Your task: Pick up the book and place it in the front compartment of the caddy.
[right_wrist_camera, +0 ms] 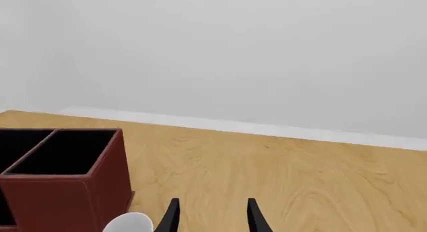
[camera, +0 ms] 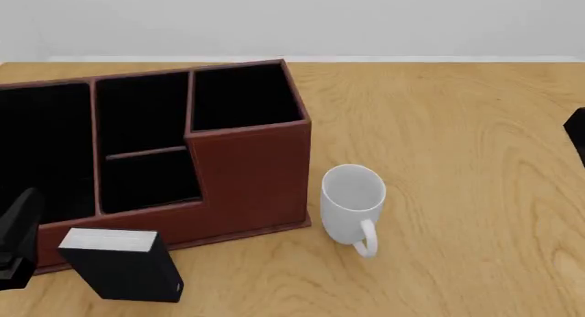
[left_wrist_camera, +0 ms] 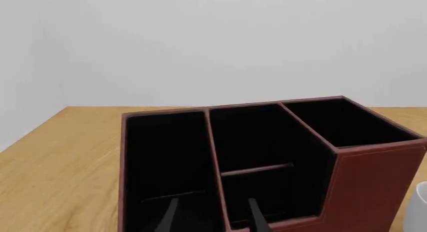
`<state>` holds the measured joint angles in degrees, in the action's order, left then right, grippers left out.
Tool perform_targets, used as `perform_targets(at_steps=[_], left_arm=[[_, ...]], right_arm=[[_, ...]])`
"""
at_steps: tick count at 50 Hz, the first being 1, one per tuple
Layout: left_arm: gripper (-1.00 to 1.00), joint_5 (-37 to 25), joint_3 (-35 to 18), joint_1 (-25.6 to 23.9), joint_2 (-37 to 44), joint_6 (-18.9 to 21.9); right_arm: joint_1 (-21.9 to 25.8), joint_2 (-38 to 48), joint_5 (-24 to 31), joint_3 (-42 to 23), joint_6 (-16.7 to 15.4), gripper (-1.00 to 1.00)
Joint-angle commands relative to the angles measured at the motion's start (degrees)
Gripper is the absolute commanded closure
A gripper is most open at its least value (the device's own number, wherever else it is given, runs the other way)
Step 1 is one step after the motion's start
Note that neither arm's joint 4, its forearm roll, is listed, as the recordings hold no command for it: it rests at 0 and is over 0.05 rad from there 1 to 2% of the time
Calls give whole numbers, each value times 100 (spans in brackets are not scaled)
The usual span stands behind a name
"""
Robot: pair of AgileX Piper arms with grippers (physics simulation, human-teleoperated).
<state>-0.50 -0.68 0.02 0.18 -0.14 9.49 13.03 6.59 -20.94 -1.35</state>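
Wood table (camera: 457, 159), book (camera: 123, 262) beside left hand (left_wrist_camera: 212, 217)

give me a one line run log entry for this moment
stage: pre-grasp | book: upright on table, outside caddy | left pincer: open, empty | right pincer: open, empty

The scene is lit evenly and brightly from above, with no glare seen; only faint, soft shadows are cast on the table (camera: 457, 159) beside the mug (camera: 353, 202); the caddy (camera: 251, 173) lining is rendered near-black, without detail; all three views are sharp and undistorted.
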Motion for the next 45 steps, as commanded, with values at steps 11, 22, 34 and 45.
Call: perform_targets(at_steps=[11, 22, 34, 45], left_arm=[[-100, -3, 0, 1, -2, -2], [-100, -3, 0, 0, -2, -1], [-100, -3, 0, 1, -2, -3], [-100, -2, 0, -1, -3, -2]], right_arm=[[1654, 2286, 605, -2158, -583, -100], [2738, 3156, 1162, -3038, -857, -100], [3851, 4325, 1583, -3899, -810, -100], [4689, 5272, 2037, -4637, -897, -100]])
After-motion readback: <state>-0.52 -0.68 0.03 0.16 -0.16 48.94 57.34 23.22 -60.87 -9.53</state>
